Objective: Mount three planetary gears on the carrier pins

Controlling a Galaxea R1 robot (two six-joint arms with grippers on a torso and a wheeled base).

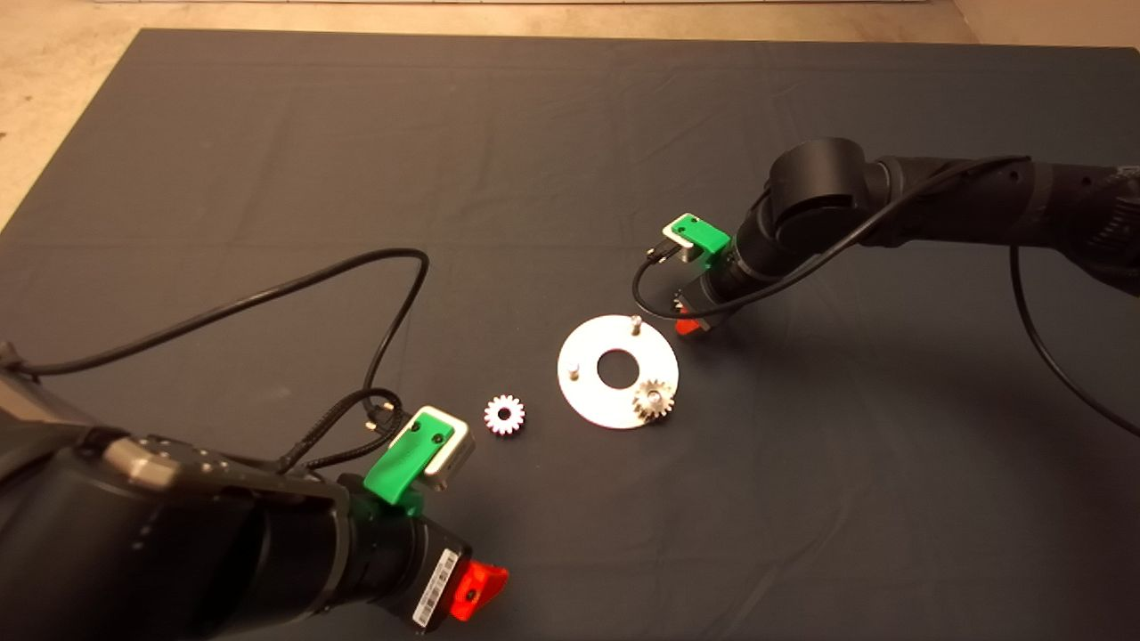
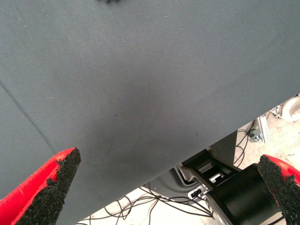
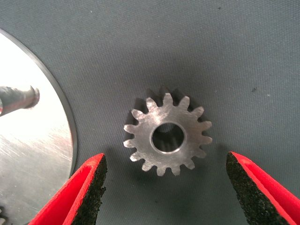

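A round silver carrier disc (image 1: 592, 389) lies mid-mat with a centre hole. One gear (image 1: 654, 399) sits on its pin at the disc's near right. Two bare pins stand at the far edge (image 1: 635, 324) and the left (image 1: 574, 369). A bright gear (image 1: 504, 414) lies flat on the mat left of the disc. Another gear (image 3: 167, 136) lies flat beside the disc rim (image 3: 56, 154), between the open fingers of my right gripper (image 3: 166, 187), which hovers over it by the disc's far right (image 1: 690, 319). A pin (image 3: 18, 98) shows beside it. My left gripper (image 2: 164, 187) is open and empty over the mat's near edge.
The left arm (image 1: 178, 543) fills the near left corner, with a black cable (image 1: 392, 294) looping over the mat. Past the mat's near edge, the left wrist view shows cables and the robot base (image 2: 234, 192) on the floor.
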